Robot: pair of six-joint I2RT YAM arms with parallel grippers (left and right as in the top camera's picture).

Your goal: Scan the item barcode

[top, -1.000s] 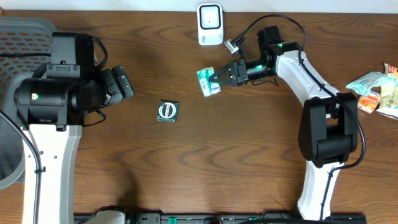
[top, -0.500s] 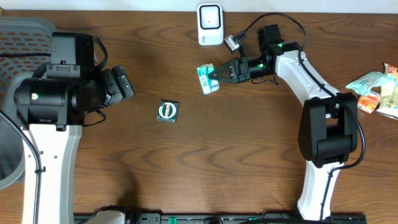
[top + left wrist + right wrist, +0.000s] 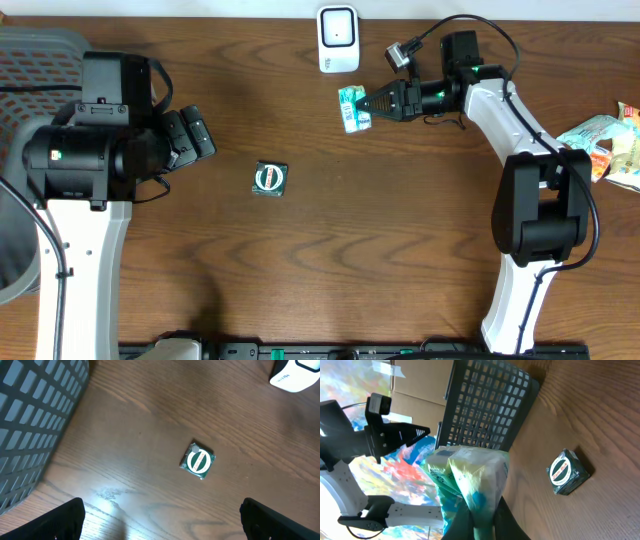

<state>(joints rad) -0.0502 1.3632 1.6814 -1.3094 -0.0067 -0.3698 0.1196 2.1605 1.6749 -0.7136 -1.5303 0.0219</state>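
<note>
Packet (image 3: 351,108) now nearer scanner (image 3: 338,40), tight in R gripper (image 3: 369,103); L gripper (image 3: 203,134) wide open.

Overhead: even, diffuse light, sharp all over, only soft shadows beside my arms on the table (image 3: 330,260). Left wrist: white glare patch on the wood low left, basket (image 3: 35,420) slightly soft at the edge. Right wrist: packet (image 3: 470,480) close to lens, a bit soft; background bright, washed out.
</note>
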